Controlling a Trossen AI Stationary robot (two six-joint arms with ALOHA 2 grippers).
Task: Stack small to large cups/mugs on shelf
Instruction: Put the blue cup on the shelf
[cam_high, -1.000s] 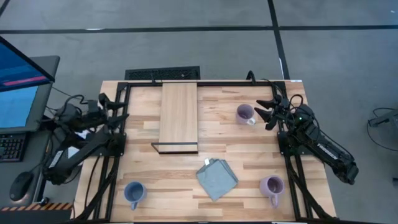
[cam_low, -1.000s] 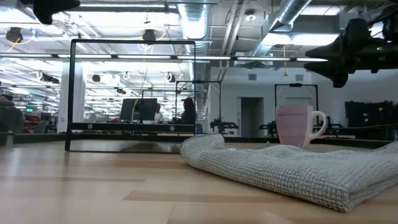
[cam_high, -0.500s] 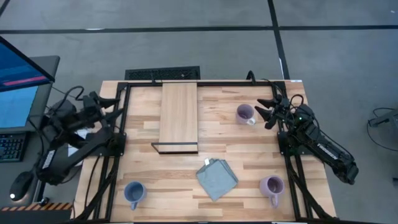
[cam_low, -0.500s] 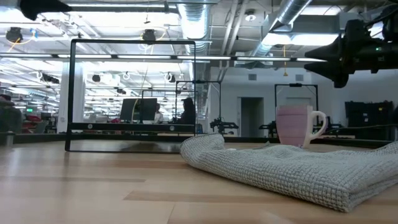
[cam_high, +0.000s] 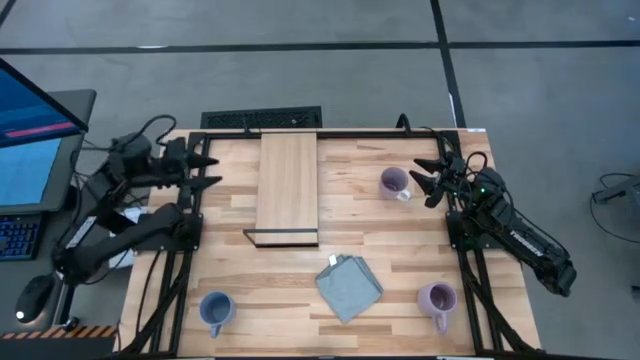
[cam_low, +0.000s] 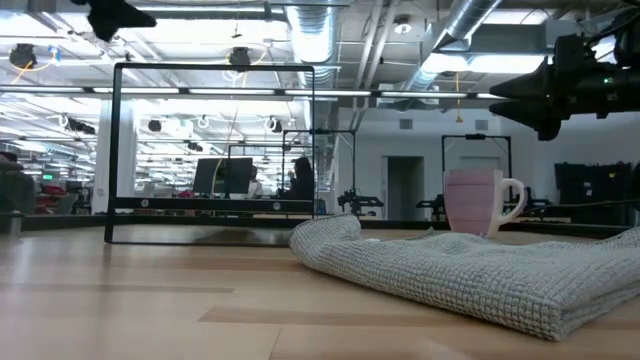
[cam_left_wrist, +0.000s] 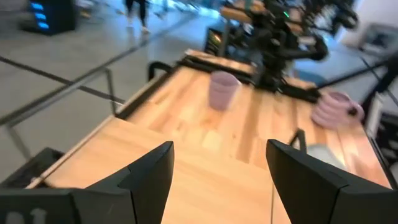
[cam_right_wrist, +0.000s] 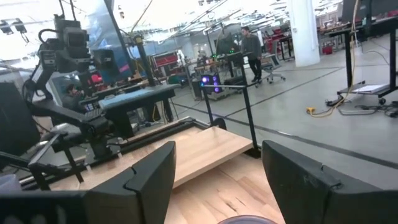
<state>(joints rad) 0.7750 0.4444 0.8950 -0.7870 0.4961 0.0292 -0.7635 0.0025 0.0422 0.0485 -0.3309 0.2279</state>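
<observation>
The light-wood shelf (cam_high: 287, 185) lies flat on the far middle of the table. One lilac mug (cam_high: 393, 182) stands upright right of it, and also shows in the low view (cam_low: 475, 200) and the left wrist view (cam_left_wrist: 222, 90). A second lilac mug (cam_high: 437, 297) stands near the right near corner. The dusty blue mug (cam_high: 214, 309) stands near the left near corner. My right gripper (cam_high: 420, 176) is open, raised just right of the far lilac mug, apart from it. My left gripper (cam_high: 207, 170) is open, above the table's left edge, pointing at the shelf.
A folded grey-blue cloth (cam_high: 348, 287) lies on the table between the shelf and the near edge, filling the low view's foreground (cam_low: 480, 270). A black metal frame (cam_high: 190, 230) runs along the table's sides. A monitor and keyboard (cam_high: 30, 150) stand left of the table.
My left arm has drawn back toward the table's left, then swung toward the far edge and the shelf, its open gripper now reaching over the table's left edge. My right arm and all the mugs have kept still.
</observation>
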